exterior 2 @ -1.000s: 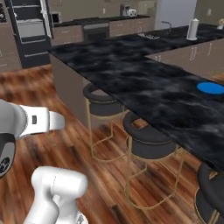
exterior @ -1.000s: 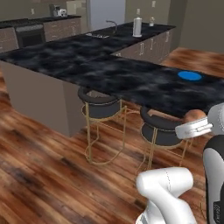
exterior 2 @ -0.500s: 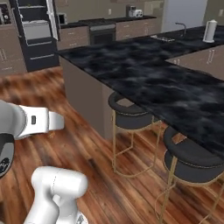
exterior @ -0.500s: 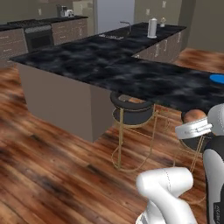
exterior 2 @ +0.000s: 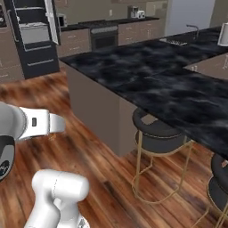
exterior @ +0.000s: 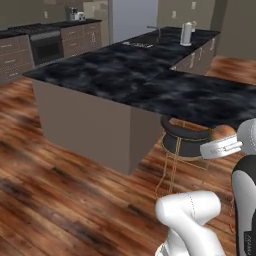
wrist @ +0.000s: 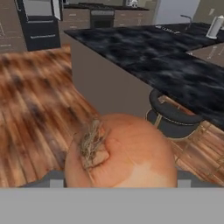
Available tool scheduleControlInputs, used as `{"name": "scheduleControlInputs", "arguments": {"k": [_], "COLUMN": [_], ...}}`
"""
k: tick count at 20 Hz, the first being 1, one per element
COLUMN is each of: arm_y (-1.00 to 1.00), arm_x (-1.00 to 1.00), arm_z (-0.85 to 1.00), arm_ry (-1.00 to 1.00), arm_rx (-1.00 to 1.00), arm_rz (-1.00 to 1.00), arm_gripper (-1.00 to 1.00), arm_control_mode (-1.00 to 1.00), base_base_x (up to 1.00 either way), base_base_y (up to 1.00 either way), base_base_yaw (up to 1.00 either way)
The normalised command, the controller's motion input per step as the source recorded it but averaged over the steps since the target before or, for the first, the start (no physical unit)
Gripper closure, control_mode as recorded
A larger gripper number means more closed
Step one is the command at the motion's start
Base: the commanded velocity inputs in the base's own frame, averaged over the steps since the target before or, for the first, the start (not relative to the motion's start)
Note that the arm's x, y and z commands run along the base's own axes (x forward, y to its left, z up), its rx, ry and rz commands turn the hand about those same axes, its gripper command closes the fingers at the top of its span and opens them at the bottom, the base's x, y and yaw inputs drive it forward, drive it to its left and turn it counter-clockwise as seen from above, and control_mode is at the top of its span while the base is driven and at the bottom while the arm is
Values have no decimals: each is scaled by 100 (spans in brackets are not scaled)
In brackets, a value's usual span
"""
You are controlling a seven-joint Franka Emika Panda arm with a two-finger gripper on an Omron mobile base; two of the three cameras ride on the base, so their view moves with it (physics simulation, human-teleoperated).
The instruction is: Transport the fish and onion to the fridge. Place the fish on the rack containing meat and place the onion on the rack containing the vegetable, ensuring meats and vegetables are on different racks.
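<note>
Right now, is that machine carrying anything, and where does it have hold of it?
Yes: the onion, sitting in the tool with its dry root tuft pointing outward. The contact points at its lower sides are hidden.

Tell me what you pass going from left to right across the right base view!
Fridge → oven → sink faucet → white paper towel roll.

Both base views flank the arm facing the island counter (exterior: 150, 80); hand view looks closer.
</note>
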Motion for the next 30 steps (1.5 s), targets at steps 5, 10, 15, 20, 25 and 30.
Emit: {"name": "scheduleControlInputs", "arguments": {"k": [5, 10, 15, 20, 25, 30], "arm_y": [0, 0, 0, 0, 0, 0], "arm_x": [0, 0, 0, 0, 0, 0], "arm_z": [0, 0, 0, 0, 0, 0], "arm_ry": [0, 0, 0, 0, 0, 0], "arm_rx": [0, 0, 0, 0, 0, 0], "arm_rz": [0, 0, 0, 0, 0, 0], "arm_gripper": [100, 100, 100, 100, 100, 100], "arm_control_mode": [100, 100, 100, 100, 100, 100], "base_base_x": [99, 100, 100, 100, 100, 100], "base_base_y": [100, 100, 100, 100, 100, 100], "base_base_yaw": [-10, -9, -6, -3, -1, 0]}}
